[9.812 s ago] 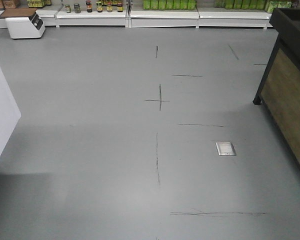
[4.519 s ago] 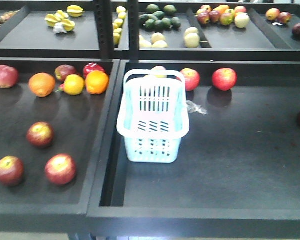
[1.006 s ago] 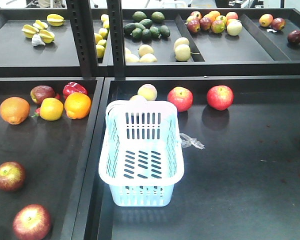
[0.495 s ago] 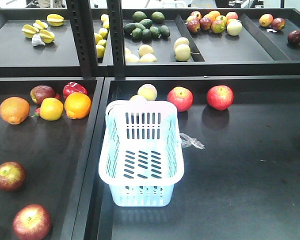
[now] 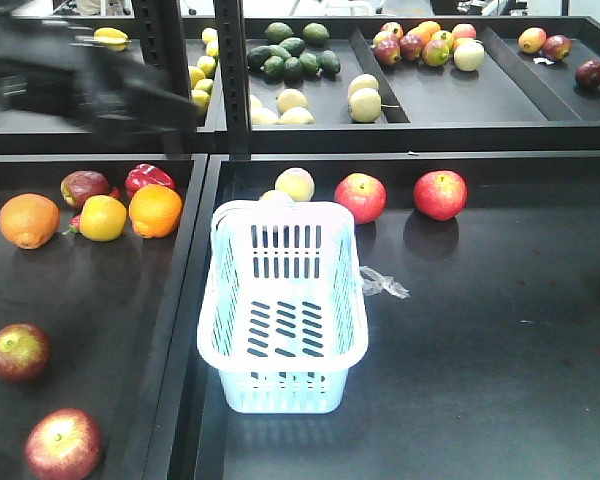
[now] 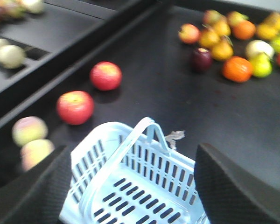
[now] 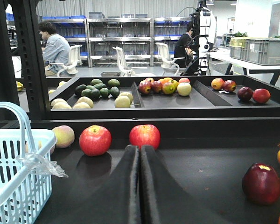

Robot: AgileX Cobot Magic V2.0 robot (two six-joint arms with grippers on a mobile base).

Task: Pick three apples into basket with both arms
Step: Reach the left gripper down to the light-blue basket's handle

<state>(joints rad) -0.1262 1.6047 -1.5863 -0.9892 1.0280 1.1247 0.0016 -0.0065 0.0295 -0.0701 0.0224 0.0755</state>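
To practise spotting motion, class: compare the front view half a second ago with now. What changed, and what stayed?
A blurred black arm has swung into the upper left of the front view, over the back trays; nothing was grasped. The basket, still empty, and the apples beside it lie where they were.

Black fruit trays point(image 5: 460, 400) in two tiers.
On the near right tray stands the basket point(image 5: 280, 392), a plastic scrap point(image 5: 383, 284) at its side; two red apples point(image 5: 360, 197) and two pale fruits point(image 5: 295, 184) lie behind it. The left tray point(image 5: 90, 300) bears two streaked apples point(image 5: 18, 352) in front, with oranges point(image 5: 28, 220), a lemon point(image 5: 103, 217) and a pepper point(image 5: 150, 179) behind. The upper tier point(image 5: 450, 95) holds sorted fruit.
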